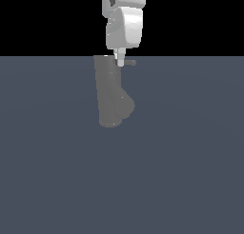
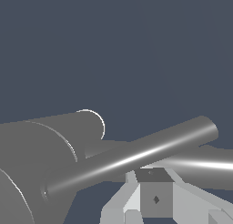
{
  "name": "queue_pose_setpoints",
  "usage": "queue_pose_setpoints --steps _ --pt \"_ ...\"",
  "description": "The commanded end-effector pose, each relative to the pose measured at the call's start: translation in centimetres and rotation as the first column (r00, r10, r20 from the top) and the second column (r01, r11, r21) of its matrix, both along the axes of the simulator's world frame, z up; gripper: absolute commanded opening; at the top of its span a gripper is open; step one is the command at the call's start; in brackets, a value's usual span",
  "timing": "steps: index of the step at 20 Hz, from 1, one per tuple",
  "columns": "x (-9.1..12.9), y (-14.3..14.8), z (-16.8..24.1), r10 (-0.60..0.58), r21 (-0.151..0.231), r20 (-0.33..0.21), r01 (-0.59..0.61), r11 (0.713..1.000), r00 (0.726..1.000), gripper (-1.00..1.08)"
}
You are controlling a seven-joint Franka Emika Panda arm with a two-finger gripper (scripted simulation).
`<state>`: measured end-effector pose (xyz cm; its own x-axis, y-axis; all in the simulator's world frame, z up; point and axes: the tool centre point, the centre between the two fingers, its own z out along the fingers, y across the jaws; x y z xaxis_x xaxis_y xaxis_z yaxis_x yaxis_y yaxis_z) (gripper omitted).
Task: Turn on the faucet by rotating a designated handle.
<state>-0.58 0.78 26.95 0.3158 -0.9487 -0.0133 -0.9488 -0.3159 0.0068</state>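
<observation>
The faucet stands on the surface. The jaws hang at its handle (open or clenched, I cannot tell).

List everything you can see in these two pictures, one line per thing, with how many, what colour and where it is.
faucet: one, matte grey, upright on the floor near the middle of the exterior view, short angled spout low on the exterior view's right side.
handle: one, thin light-grey rod, sticking out sideways from the faucet's top toward the exterior view's right; close up in the wrist view.
floor: one, flat dark blue-grey, filling the lower part of the exterior view, black above it.
arm: one, white, coming down from the top of the exterior view right above the faucet.
gripper: one, white, at the handle near the faucet's top; whether the jaws are open or shut cannot be told.
</observation>
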Motion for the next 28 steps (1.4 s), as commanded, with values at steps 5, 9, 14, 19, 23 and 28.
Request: queue_pose_setpoints --steps 5,9,14,19,23,28 --pt "1.7 -2.2 0.0 -0.026 -0.004 0.008 0.026 1.000 1.000 -1.00" --pt "2.5 -2.9 0.0 -0.031 -0.004 0.008 0.031 0.999 0.999 -1.00" --pt "3.6 -3.8 0.0 -0.037 -0.005 0.009 0.037 0.999 0.999 -1.00" --pt "4.6 -4.7 0.0 -0.044 -0.006 0.009 0.044 0.999 0.999 -1.00" --pt "5.4 -5.4 0.0 -0.048 -0.007 0.009 0.049 0.999 0.999 -1.00" --pt "6.4 -6.3 0.0 -0.055 -0.008 0.010 0.055 0.998 0.998 -1.00"
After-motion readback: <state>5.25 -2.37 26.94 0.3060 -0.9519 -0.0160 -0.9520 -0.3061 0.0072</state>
